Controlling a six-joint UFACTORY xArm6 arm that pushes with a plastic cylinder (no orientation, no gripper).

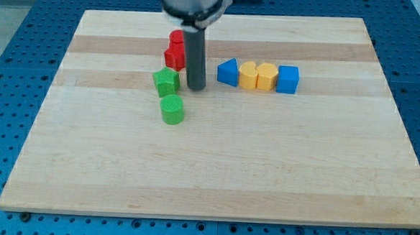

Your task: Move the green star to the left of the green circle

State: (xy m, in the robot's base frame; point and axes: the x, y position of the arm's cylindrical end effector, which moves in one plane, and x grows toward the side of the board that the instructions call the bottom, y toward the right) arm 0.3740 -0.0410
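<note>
The green star (166,81) sits on the wooden board (214,168), left of centre. The green circle (172,110) stands just below it and slightly to its right, close to or touching it. My tip (196,86) rests on the board just right of the green star, with a small gap between them. The dark rod rises from there to the arm's grey end at the view's top.
Two red blocks (175,51) stand just above the green star, partly behind the rod. A row lies to the right of my tip: a blue triangle (228,72), two yellow blocks (258,76), a blue cube (287,80).
</note>
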